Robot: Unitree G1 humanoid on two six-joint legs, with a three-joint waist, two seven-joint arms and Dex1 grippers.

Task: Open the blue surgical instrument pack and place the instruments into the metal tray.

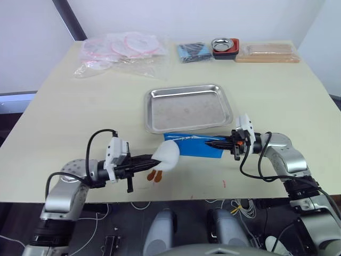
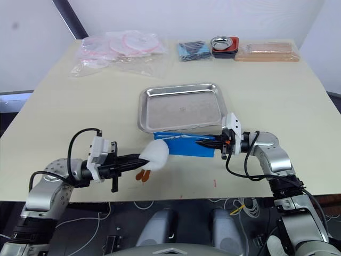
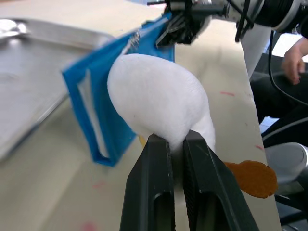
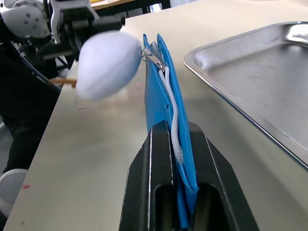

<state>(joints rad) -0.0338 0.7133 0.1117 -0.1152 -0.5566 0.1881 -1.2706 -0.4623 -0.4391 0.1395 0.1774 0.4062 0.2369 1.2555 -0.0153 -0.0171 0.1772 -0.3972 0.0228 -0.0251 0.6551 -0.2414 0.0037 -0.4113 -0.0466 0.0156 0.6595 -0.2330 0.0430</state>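
- Pale beige counter (image 1: 64, 133) against a plain white wall, cables hanging below its near edge.
- Blue surgical instrument pack (image 1: 198, 145) held up on edge at the near side of the counter, just in front of the metal tray (image 1: 187, 108), between the two hands.
- Zip line along the pack's top edge, with a white plush pull (image 1: 166, 154) with orange feet hanging off the slider end.
- Right hand (image 1: 213, 143) clamped on the pack's end, blue fabric and white zip tape pinched between the two black fingers, forearm reaching in level from the right.
- Left hand (image 1: 152, 160) closed tight on the white plush pull, arm stretched low and forward from the left, fingers pointing toward the pack.
- Step in hand, by the look of it: unzipping, pack anchored on one side and pull gripped on the other.
- Zip apparently closed along most of its length; no instruments out, tray bare.
- Next move likely calls for a steady draw of the pull along the zip line while the right hand holds firm; risk of the pack twisting or slipping out.
- Well apart at the far edge: clear bags with pink rings (image 1: 123, 50), small blue packet (image 1: 193, 52), round steel bowl on a red base (image 1: 225, 47), flat tan package (image 1: 267, 52).
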